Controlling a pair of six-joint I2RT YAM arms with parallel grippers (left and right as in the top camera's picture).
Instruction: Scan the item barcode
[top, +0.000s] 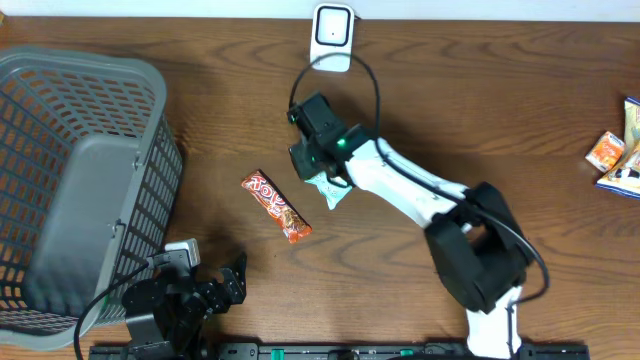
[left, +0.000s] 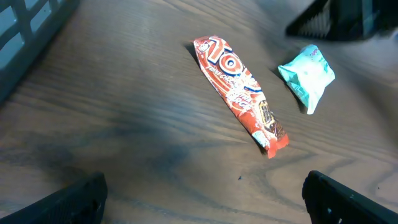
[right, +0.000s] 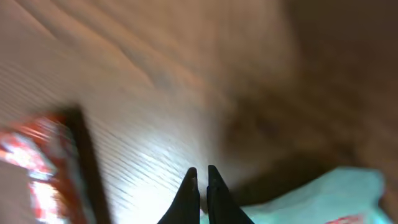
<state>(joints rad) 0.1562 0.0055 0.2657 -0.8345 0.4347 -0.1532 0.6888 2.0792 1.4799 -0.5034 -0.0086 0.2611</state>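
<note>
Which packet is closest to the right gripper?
The pale teal packet, beside the right gripper; the red bar lies apart, and the orange and blue packets are far off.

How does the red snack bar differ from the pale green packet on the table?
Colour: the snack bar is red with white print; the packet is pale green. Shape: the snack bar is long and narrow; the packet is short and puffy. Place: the snack bar lies alone in the open; the packet lies beside the right gripper. Both are wrapped items lying on the wooden table.
</note>
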